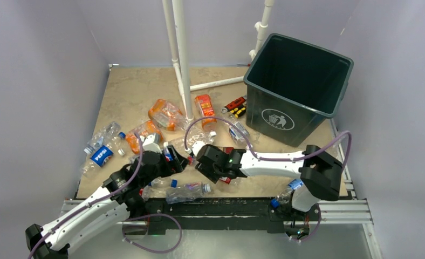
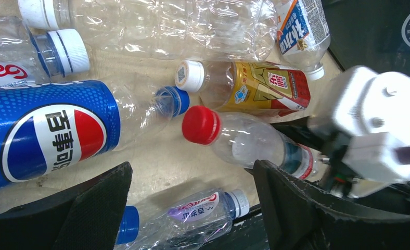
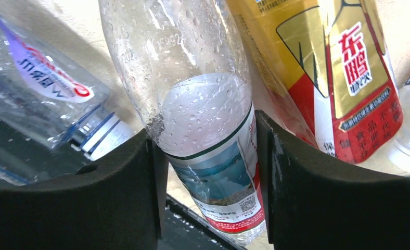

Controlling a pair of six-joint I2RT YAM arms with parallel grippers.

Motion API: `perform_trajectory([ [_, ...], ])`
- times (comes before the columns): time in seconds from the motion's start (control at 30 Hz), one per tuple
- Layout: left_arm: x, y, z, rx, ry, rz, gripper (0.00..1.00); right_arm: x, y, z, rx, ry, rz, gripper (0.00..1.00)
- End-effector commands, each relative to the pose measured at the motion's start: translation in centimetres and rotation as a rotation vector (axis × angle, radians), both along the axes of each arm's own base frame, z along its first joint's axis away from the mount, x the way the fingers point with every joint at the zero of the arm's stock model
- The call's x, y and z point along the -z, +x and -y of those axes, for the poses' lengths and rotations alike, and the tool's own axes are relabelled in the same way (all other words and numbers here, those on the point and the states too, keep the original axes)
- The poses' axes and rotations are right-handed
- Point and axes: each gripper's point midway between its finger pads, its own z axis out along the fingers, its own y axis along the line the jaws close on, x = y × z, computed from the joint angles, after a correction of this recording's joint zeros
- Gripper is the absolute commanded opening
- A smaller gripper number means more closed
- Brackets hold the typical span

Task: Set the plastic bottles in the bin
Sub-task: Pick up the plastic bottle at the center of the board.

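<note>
Bottle (image 3: pixel 203 104) pinched near its base by right end effector (image 3: pixel 208 156) may swivel and slip; left end effector (image 2: pixel 190 185) gapes, empty.

crushed clear bottles (image 1: pixel 101 155) lie left of upright bin (image 1: pixel 279 120).

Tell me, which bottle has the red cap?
The clear bottle between the jaws of the right gripper, beside the gold-and-red labelled bottle; nearby ones wear blue or white caps.

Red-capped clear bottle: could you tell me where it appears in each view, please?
Top external: centre, mostly hidden under the right hand.
Left wrist: red-capped bottle centre, cap pointing left.
Right wrist: centre, between the fingers.
Shared landmark: gold-and-red labelled bottle beside it.
</note>
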Motion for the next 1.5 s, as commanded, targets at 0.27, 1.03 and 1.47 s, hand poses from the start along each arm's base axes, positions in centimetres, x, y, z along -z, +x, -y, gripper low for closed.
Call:
perform_trajectory([
  [0.27,-5.3,1.7,0.6,-0.029,-0.062,0.111,0.86,-9.1,-1.7,-0.4,0.013,0.293,-0.011,0.48],
  [1.03,-25.8,-3.8,6.7,0.526,-0.460,0.786,0.96,-35.4,-5.4,0.4,-0.120,1.571,0.081,0.49],
  [1.47,-26.4,-7.3,8.0,0.737,-0.570,0.869,0.96,-38.0,-5.7,1.5,-0.114,1.836,0.032,0.49],
])
